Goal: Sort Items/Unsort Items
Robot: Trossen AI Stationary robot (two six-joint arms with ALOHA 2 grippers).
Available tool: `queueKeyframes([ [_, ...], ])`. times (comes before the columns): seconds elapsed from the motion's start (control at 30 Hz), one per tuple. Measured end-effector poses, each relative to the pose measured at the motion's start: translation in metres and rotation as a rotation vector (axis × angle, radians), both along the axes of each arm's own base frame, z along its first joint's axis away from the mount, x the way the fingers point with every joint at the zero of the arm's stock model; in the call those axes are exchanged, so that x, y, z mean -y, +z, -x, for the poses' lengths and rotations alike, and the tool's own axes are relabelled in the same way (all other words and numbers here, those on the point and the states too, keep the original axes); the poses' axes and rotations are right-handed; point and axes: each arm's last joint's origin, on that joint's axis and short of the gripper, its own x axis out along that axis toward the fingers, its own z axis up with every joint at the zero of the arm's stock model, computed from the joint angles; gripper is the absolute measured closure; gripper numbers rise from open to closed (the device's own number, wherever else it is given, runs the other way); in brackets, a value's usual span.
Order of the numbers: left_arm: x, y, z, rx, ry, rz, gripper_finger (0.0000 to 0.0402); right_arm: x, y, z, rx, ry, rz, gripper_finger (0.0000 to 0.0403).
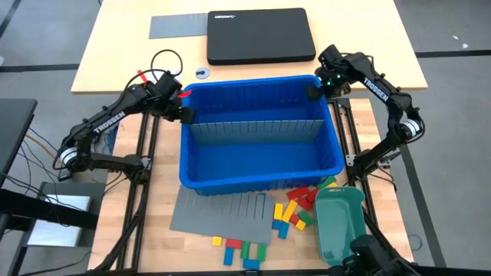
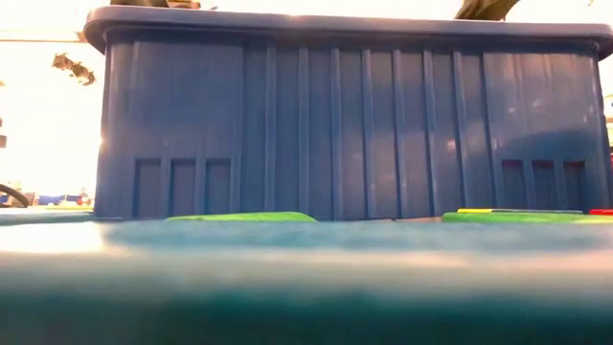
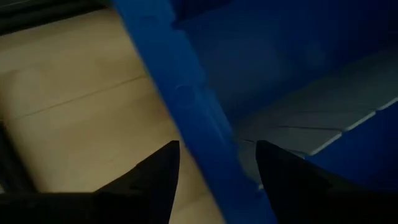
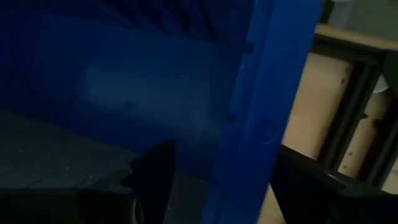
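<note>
Left gripper (image 1: 186,115) at blue bin's (image 1: 261,178) left rim, jaws spread astride rim, not clamped. One bin mid-table, grey divider inside. One laptop (image 1: 261,35) behind. Grey slotted sheet (image 1: 222,213) in front; toy blocks (image 1: 295,212), roughly fifteen, scattered front-right beside one teal tray (image 1: 337,224). Right gripper (image 1: 315,90) at right rim, jaws likewise spread.

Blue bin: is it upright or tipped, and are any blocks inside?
Upright: the blue bin sits flat on the table, open side up. Only a grey divider shows inside; the blocks lie outside, beside the teal tray.
</note>
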Motion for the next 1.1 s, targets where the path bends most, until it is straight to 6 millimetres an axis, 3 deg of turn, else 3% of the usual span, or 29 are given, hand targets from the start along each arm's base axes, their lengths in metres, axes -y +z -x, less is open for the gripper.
queueKeyframes([
  [0.17, -0.004, 0.0, -0.004, 0.07, 0.044, -0.003, 0.0196, 0.001, -0.004, -0.004, 0.059, -0.031, -0.02, 0.0185],
  [0.43, -0.004, -0.002, -0.004, 0.059, 0.059, -0.006, 0.0238, 0.003, 0.01, -0.007, 0.097, -0.049, 0.023, 0.0232],
  [0.6, -0.004, -0.002, -0.004, 0.062, 0.056, 0.001, 0.024, 0.006, 0.019, -0.008, 0.128, -0.064, 0.067, 0.0236],
  [0.93, -0.004, 0.016, -0.003, 0.087, 0.058, -0.033, 0.024, 0.024, 0.066, -0.014, 0.291, -0.132, 0.365, 0.0236],
  [1.1, -0.009, 0.023, -0.006, 0.132, 0.064, -0.096, 0.024, 0.042, 0.071, -0.015, 0.322, -0.176, 0.429, 0.0236],
])
